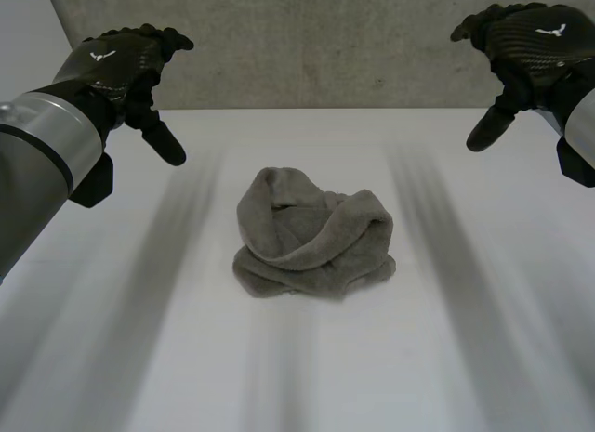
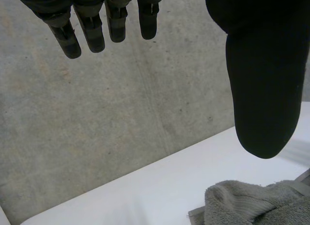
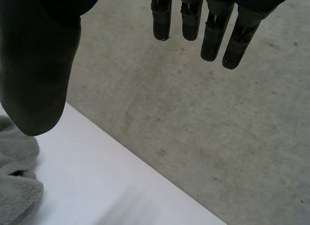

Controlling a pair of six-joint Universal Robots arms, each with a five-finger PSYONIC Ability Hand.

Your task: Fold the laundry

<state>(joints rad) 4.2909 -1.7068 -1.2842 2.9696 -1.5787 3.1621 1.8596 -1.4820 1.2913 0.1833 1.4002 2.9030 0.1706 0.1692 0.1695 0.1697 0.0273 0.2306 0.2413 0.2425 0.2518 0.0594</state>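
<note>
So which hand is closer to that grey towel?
The left hand, slightly: it hovers open behind the towel, off its left side. The right hand hovers open farther off, behind its right side.

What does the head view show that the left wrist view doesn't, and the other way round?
The head view takes in the whole crumpled grey towel in the middle of the white table, with the left hand and right hand hovering on either side, touching nothing. The left wrist view gives the left hand's palm side: straight fingers and thumb spread apart, holding nothing, with one edge of the towel past the thumb's tip. Shared: the towel, the table, the left hand and the concrete wall behind.
</note>
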